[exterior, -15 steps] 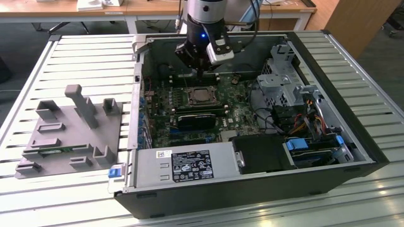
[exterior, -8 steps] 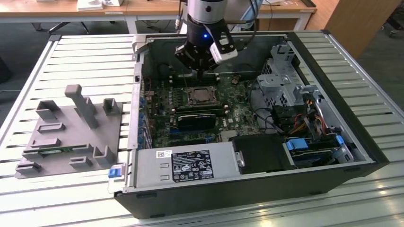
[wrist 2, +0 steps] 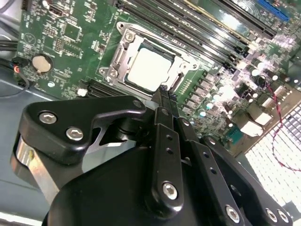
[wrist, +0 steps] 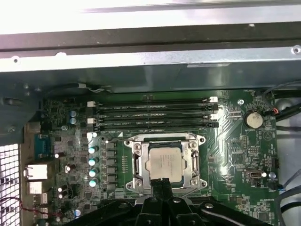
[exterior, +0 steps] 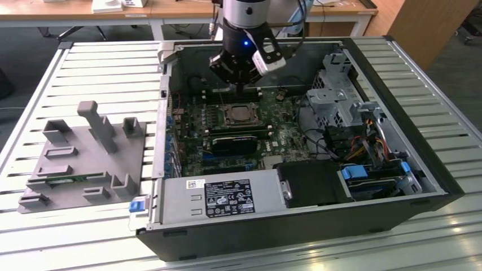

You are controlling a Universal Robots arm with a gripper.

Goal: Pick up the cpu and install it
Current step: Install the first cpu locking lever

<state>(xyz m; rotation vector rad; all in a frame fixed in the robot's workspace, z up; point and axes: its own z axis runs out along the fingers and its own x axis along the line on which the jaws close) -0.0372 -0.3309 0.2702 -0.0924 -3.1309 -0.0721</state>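
Observation:
The cpu [exterior: 239, 114] is a silvery square chip lying flat in the metal socket frame [wrist: 193, 160] on the green motherboard [exterior: 197, 121] inside the open computer case. It also appears in both wrist views, as the cpu [wrist 2: 148, 70] and the cpu [wrist: 164, 162]. My gripper [exterior: 239, 88] hangs above the board, just behind the socket toward the case's back wall. Its black fingers [wrist 2: 164, 101] are pressed together with nothing between them. In the first wrist view the fingertips [wrist: 160, 182] overlap the chip's near edge.
A grey power supply box [exterior: 226, 197] lies along the case's front edge. A black block [exterior: 235, 142] stands between it and the socket. Memory slots [wrist: 155, 115] run beside the socket. Drive cages and cables [exterior: 354, 135] crowd the exterior view's right. A grey fixture [exterior: 83, 158] sits on the table.

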